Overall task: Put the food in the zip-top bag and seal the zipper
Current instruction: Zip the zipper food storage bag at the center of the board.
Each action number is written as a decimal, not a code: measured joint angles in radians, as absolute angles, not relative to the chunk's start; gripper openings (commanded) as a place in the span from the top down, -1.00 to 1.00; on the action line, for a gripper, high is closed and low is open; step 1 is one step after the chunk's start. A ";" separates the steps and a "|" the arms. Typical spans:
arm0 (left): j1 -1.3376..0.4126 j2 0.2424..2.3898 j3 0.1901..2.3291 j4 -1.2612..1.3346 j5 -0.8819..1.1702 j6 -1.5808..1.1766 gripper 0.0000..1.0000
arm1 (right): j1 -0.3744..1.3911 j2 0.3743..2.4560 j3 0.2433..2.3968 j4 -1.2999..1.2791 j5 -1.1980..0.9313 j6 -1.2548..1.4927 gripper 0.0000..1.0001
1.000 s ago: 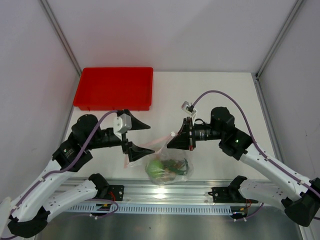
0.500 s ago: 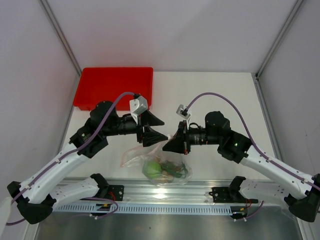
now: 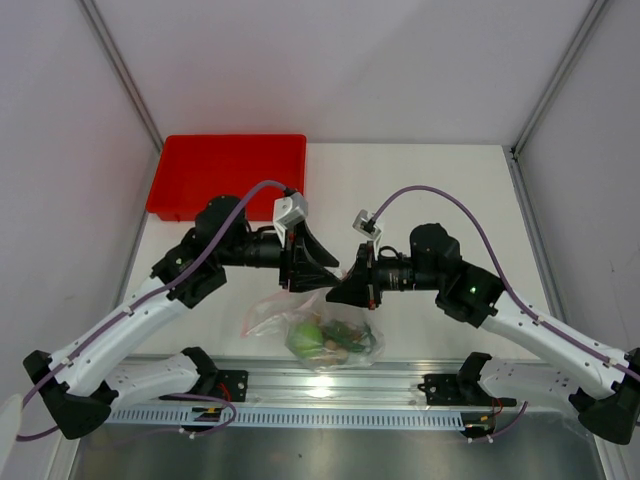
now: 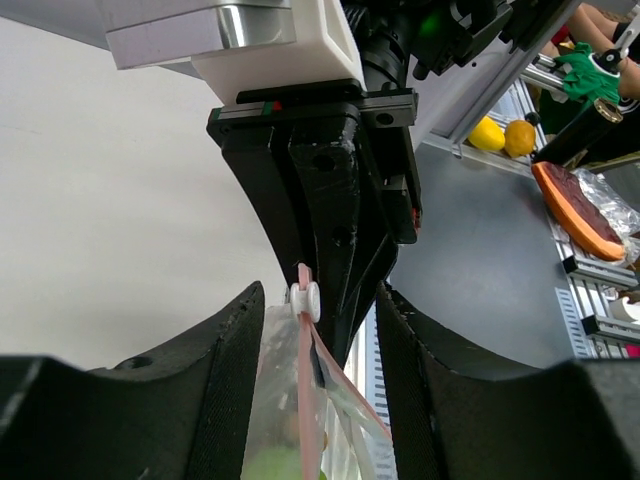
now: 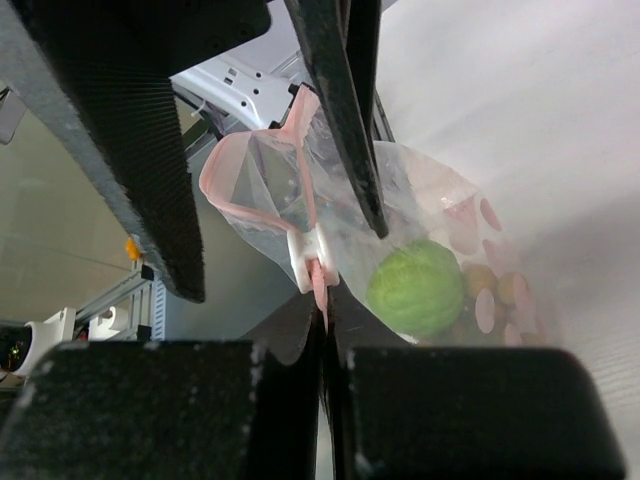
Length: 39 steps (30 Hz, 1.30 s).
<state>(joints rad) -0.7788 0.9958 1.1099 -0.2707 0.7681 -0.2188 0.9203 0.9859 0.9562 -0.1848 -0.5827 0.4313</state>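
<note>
The clear zip-top bag hangs by its right top corner, with the lime-green fruit, the tan fruits and green leaves inside. My right gripper is shut on the end of the pinkish zipper strip, just beyond the white slider. My left gripper is open, tip to tip with the right one. Its fingers straddle the slider and the bag's mouth and are closing. The lime shows through the plastic in the right wrist view.
The red tray stands at the back left. The metal rail with both arm bases runs along the near edge, just in front of the bag. Grey walls close in on both sides.
My left gripper has moved from the bag's left corner rightward to the zipper end, next to my right gripper. The bag's left side hangs loose above the table.
</note>
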 measured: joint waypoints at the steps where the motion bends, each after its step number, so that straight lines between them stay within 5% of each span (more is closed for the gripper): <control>1: -0.779 1.001 1.110 -0.271 0.772 -0.220 0.02 | 0.921 0.986 0.956 -0.186 -0.582 0.431 1.00; 8: -0.779 1.034 1.117 -0.283 0.786 -0.229 0.28 | 0.924 0.976 0.956 -0.191 -0.582 0.429 1.00; 12: -0.779 1.036 1.122 -0.294 0.790 -0.233 0.98 | 0.928 0.976 0.956 -0.193 -0.573 0.429 1.00; 39: -0.779 1.037 1.142 -0.381 0.740 -0.223 0.99 | 0.979 0.760 0.798 -0.100 -0.127 0.621 1.00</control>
